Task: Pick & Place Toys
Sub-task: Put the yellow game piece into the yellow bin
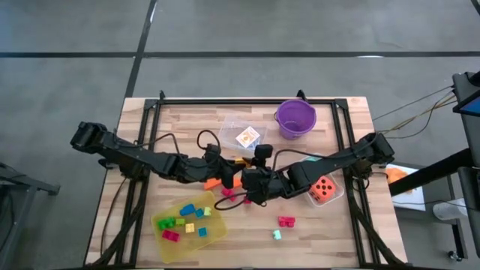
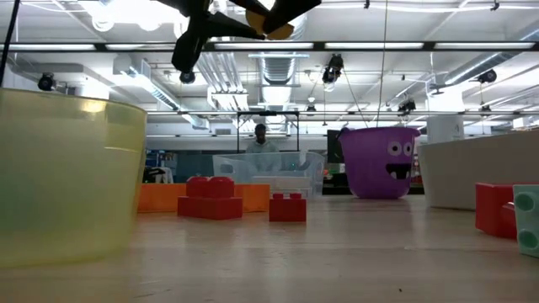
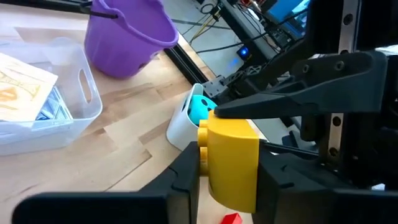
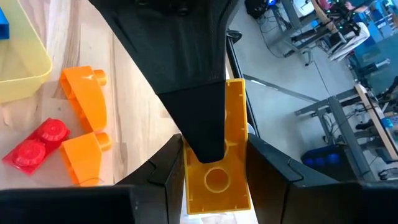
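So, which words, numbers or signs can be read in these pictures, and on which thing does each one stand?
No words or numbers can be read.
Card pack in the clear tub: orange print, too blurred to read.
Orange die: dark pips only.
Purple bucket: a drawn face, no text.

Yellow brick between dark fingers, purple bucket with a cartoon face, orange wedges, red bricks, orange die with dark dots, translucent yellow tray, pale wooden table.
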Robot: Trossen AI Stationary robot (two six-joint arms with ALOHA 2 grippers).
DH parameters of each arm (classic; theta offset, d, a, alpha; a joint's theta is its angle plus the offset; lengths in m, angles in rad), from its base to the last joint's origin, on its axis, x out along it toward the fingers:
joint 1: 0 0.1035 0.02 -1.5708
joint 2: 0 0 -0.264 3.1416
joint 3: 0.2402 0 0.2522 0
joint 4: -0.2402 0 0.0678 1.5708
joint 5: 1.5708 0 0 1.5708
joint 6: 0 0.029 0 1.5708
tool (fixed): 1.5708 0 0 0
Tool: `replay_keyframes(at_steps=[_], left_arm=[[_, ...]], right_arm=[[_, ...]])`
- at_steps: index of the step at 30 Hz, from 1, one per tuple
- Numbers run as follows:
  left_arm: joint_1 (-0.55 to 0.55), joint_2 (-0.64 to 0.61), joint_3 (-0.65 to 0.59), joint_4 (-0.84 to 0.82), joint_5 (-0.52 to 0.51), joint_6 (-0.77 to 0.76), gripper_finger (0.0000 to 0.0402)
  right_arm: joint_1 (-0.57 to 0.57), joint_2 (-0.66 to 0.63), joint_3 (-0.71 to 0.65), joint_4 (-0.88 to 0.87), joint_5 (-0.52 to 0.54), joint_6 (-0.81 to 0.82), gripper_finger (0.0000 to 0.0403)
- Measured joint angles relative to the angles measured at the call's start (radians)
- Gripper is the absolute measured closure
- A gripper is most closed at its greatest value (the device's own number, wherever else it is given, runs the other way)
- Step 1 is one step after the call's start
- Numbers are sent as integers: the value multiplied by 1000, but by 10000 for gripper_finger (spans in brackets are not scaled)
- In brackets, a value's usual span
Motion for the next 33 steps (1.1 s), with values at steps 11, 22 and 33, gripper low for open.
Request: replay_keyframes(at_steps=[11, 22, 33], left_arm=[[-1, 0, -2, -5, 36, 25, 321], [0, -7, -2, -39, 88, 46, 322], [-11, -138, 0, -398, 170, 49, 322]], right_arm=[[12, 0, 2, 25, -87, 12, 209], [14, 0, 1, 3, -117, 78, 49], [25, -1, 0, -22, -106, 328, 43]])
